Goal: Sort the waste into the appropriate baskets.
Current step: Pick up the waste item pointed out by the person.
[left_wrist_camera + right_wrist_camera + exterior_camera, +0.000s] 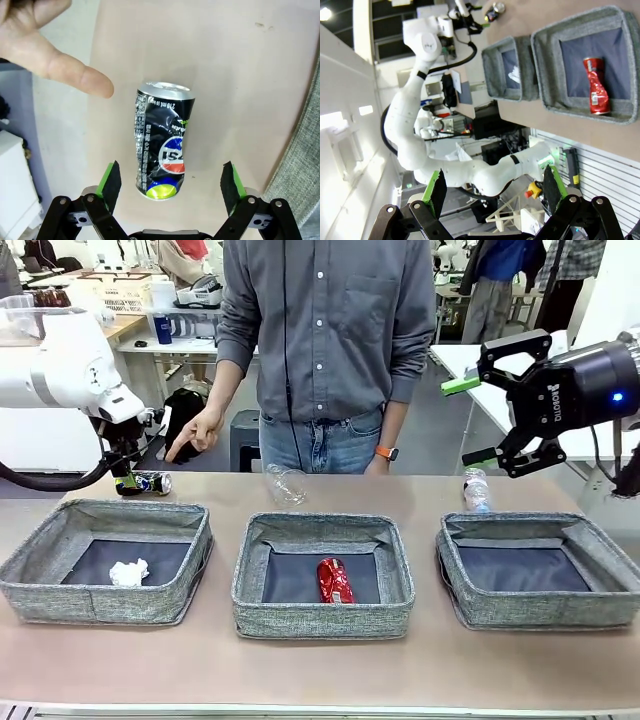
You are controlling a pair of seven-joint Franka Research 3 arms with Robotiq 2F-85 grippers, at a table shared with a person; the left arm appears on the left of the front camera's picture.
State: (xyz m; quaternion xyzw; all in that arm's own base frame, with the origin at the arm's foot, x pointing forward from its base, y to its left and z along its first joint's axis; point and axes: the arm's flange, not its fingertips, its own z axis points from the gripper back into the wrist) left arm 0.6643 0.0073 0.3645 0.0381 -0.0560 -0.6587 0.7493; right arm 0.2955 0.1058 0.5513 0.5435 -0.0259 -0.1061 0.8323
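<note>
Middle basket (322, 620) sits closest, at the near edge of the table (320, 675), so it's the anchor here. Crushed red can (335, 580) lies inside it on the dark base, a bit right of centre. Left basket (95, 605) stands just beside the middle basket on its left with a small gap between them. Crumpled white paper ball (129, 572) lies in it. Right basket (545, 610) stands just beside the middle basket on its right.

Clear plastic cup (286, 485) is on the table just behind the middle basket's far-left corner. Clear water bottle (477, 490) is on the table behind and to the right of the middle basket, near the right basket's far-left corner. Dark blue-black can (162, 150) lies on its side, dented, on the table well to the far left of the middle basket, behind the left basket.

Left gripper (171, 176) hangs right over that can, jaws wide apart. One green pad (111, 180) sits on either side of the can with gaps both sides — not touching, nothing gripped. Right gripper (468, 422) is up in the air to the right of the middle basket, above the bottle, jaws spread wide, holding nothing.

Person (325, 340) stands across the table behind the middle basket. One hand (195, 432) points a finger down toward the dark can — the fingertip is close to its top end in the left wrist view, not touching. Other hand (380, 462) is at the far table edge, orange watch (386, 452) on the wrist.
</note>
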